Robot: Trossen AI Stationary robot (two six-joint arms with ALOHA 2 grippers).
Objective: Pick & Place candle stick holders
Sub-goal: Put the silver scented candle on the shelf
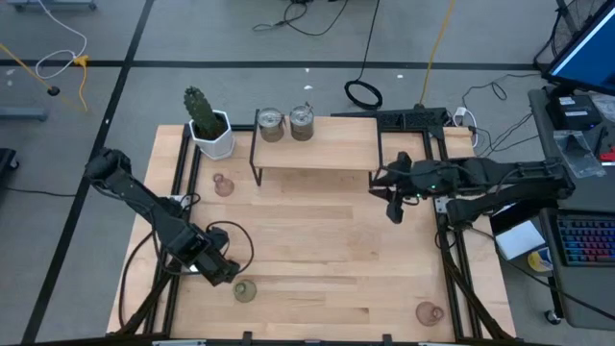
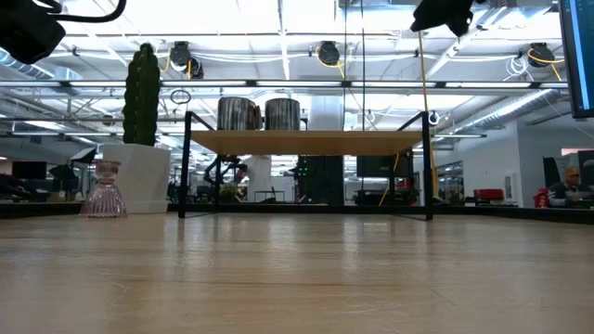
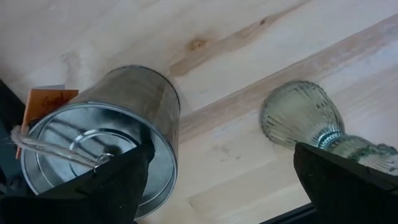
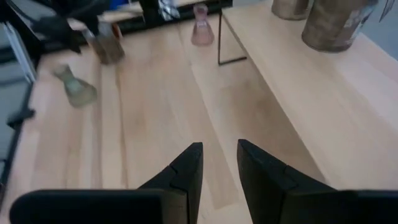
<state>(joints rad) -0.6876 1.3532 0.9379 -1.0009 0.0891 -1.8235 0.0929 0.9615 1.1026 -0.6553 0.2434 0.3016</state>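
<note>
Shelf top: two squat silvery metal holders point(image 1: 286, 124)
Left of shelf: white-potted green cactus point(image 1: 209, 125)
Before cactus: pink glass holder point(image 1: 223, 184)

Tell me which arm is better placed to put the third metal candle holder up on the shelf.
Left. The left gripper is already open above the metal candle holder near the table's front left. The right gripper hovers empty by the shelf, where two metal holders stand.
</note>
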